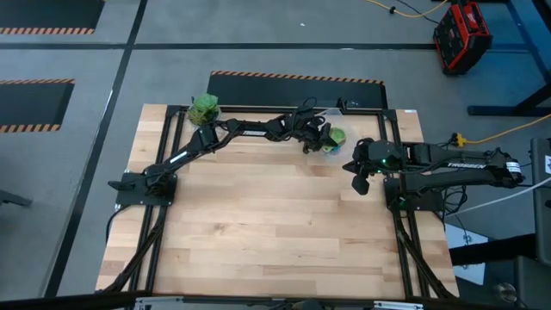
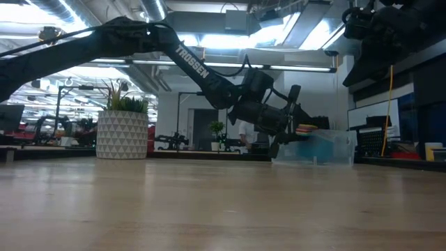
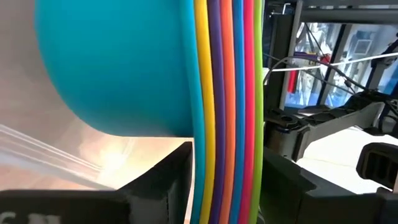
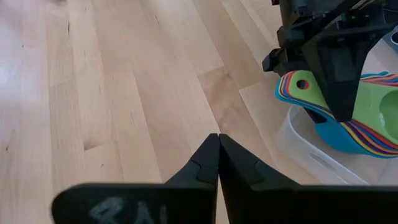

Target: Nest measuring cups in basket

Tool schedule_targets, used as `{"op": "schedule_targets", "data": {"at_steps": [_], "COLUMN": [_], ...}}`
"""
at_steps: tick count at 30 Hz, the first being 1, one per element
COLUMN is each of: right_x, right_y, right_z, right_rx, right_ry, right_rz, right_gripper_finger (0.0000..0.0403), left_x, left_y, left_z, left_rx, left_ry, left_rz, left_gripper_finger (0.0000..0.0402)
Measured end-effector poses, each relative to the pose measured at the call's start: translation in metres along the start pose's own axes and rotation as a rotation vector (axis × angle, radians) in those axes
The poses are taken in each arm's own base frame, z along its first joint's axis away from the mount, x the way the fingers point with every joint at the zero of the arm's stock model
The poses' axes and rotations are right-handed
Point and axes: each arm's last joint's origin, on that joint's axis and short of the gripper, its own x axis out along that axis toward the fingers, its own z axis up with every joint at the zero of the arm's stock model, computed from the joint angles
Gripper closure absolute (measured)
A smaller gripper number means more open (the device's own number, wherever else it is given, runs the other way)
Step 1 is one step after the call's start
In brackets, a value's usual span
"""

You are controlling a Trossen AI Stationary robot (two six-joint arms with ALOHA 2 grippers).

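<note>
The measuring cups are one nested stack, green on top and teal at the bottom, with striped rims between. The stack sits partly inside the basket, a clear tub at the table's far right. The handle end with its hole sticks out past the tub's rim. My left gripper reaches across from the left and is shut on the stack. My right gripper is shut and empty, hovering over bare table on the near side of the basket. My left gripper pinches the stacked flat handles between its two fingers, one on the green top face and one on the teal underside. The upper finger slants down from above. The bowls hang inside the tub; whether they rest on its floor I cannot tell.
A green plant in a white patterned pot stands at the far left corner. The wooden table stretches wide toward the near edge. A black frame borders the table's right side.
</note>
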Motion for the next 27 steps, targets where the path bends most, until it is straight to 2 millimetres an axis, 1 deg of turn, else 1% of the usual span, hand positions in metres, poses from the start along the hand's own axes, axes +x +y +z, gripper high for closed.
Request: {"op": "schedule_targets", "data": {"at_steps": [7, 14, 27], "right_x": [0.0, 0.0, 0.0001], "right_y": [0.0, -0.0001, -0.0003], "right_z": [-0.0001, -0.0006, -0.0009], "right_rx": [0.0, 0.0, 0.0], "right_ry": [0.001, 0.006, 0.009], "right_rz": [0.0, -0.001, -0.002], "right_gripper_finger": [0.0391, 0.0391, 0.0391], "left_x": [0.0, -0.0033, -0.0027], "left_y": [-0.0007, -0.0038, -0.0039], "left_z": [-0.0001, 0.0004, -0.0005], "left_rx": [0.034, 0.025, 0.028], "left_ry": [-0.023, -0.034, -0.047], "left_rz": [0.01, 0.037, 0.044], "left_gripper_finger": [0.0252, 0.0252, 0.0252]}}
